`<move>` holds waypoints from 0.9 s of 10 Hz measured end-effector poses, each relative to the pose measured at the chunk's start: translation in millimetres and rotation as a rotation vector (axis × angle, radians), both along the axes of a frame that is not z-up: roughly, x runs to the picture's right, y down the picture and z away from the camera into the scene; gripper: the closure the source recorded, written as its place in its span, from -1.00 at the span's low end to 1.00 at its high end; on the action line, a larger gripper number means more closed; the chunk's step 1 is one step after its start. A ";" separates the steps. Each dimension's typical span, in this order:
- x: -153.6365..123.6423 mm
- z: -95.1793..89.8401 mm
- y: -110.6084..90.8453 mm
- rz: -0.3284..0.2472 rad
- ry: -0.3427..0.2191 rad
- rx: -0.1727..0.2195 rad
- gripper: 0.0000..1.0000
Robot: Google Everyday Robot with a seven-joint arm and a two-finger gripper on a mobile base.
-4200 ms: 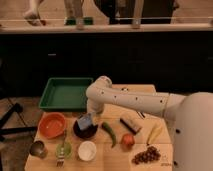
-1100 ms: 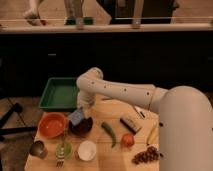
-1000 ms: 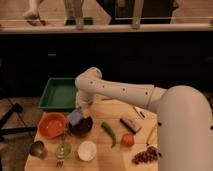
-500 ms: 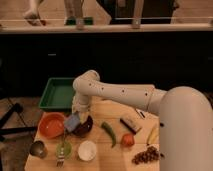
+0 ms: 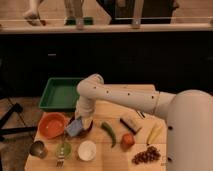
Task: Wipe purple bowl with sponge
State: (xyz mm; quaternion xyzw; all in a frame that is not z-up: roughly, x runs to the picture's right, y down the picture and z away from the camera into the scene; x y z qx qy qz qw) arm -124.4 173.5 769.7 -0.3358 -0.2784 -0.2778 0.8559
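Matt wooden table [image 5: 142,102]; glossy plastic green tray [image 5: 50,95]; pincer [image 5: 80,121] over purple bowl [image 5: 86,128].

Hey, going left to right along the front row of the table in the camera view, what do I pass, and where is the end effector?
Metal cup → green glass → white bowl → tomato → grapes. The end effector sits behind that row, at the purple bowl, holding the sponge.

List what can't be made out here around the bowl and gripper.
1. Purple bowl, camera view: mostly hidden by the arm and sponge.
2. Gripper, camera view: its grip on the sponge is blurred.
3. Contact between sponge and bowl: too small to tell.
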 end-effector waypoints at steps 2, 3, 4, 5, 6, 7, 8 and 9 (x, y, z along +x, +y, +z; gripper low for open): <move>15.0 4.6 0.8 0.010 0.041 -0.022 1.00; 20.1 8.8 1.5 0.011 0.058 -0.036 1.00; 23.6 19.8 4.5 0.013 0.075 -0.064 1.00; 26.4 26.5 6.0 0.012 0.080 -0.081 1.00; 26.9 29.9 5.3 0.011 0.080 -0.086 1.00; 24.6 36.6 4.0 0.001 0.076 -0.086 1.00; 22.2 38.3 3.3 -0.004 0.072 -0.090 1.00; 18.4 40.3 2.2 -0.006 0.065 -0.091 1.00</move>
